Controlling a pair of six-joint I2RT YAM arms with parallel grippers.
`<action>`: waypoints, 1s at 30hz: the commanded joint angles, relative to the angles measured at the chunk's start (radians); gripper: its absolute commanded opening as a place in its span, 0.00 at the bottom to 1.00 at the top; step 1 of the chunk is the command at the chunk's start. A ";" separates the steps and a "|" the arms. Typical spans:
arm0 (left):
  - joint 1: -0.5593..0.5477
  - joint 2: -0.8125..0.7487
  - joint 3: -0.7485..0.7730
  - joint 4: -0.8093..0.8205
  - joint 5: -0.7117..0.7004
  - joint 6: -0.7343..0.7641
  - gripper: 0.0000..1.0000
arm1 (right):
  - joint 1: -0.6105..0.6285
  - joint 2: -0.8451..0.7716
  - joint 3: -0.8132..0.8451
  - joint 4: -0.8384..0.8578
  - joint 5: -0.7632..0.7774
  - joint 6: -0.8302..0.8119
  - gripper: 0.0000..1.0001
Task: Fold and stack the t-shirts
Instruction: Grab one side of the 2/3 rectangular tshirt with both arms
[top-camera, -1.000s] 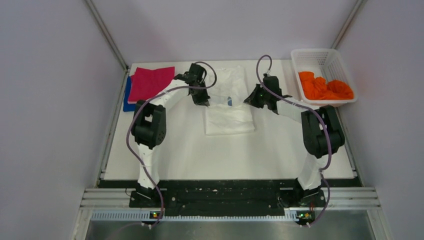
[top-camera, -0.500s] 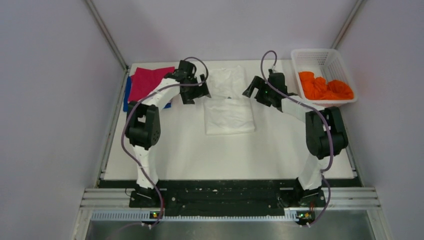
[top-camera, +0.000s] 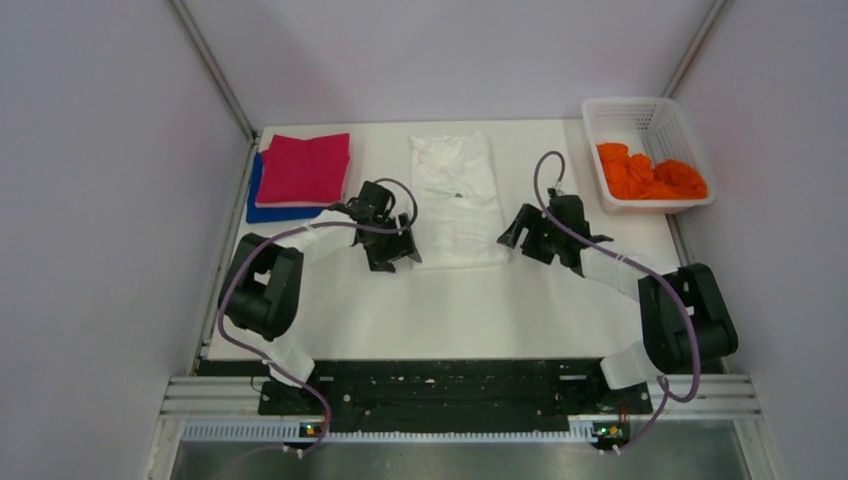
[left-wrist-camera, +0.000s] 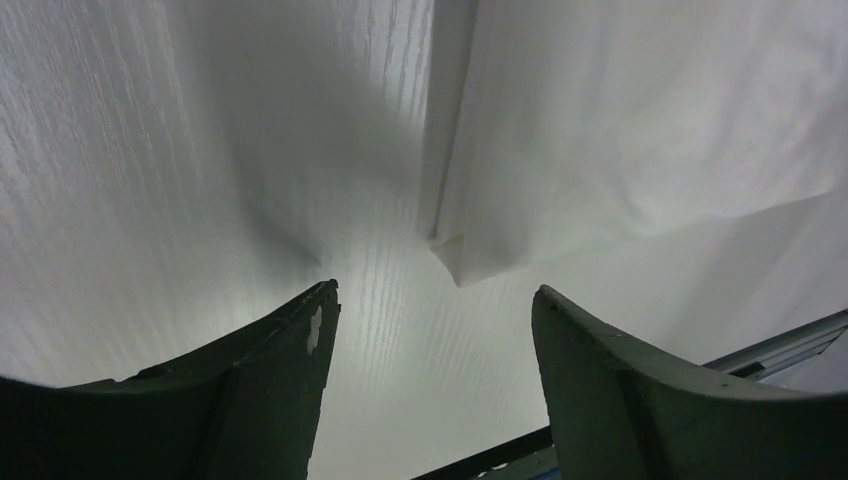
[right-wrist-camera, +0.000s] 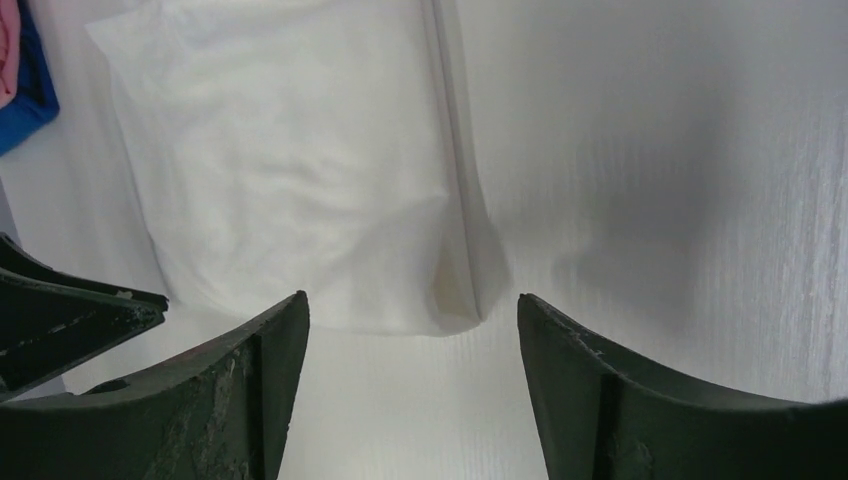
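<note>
Within the last second both arms have swung from the middle and far part of the white t-shirt back to its near end. The left gripper now sits just beside the near left corner and the right gripper just beside the near right corner. The shirt lies as a long narrow strip down the middle of the bench, sides already tucked in, so this looks like the set-up for taking the near hem and folding it towards the far end.

In the left wrist view the left gripper is spread wide, with the shirt's corner lying between its fingers, not yet pinched. The right gripper is likewise spread wide and holds nothing; the other corner lies just ahead of it.

The magenta shirt rests folded on the blue one at the far left. The orange one is bunched in the basket at the far right.
</note>
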 joint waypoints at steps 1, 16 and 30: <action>0.001 0.036 0.003 0.115 0.013 -0.045 0.71 | 0.036 0.050 0.016 0.044 -0.002 0.014 0.71; -0.042 0.123 -0.001 0.120 0.032 -0.042 0.22 | 0.078 0.097 -0.058 0.053 0.032 0.048 0.45; -0.106 -0.107 -0.229 0.130 -0.023 -0.021 0.00 | 0.167 -0.138 -0.197 -0.023 0.011 0.021 0.00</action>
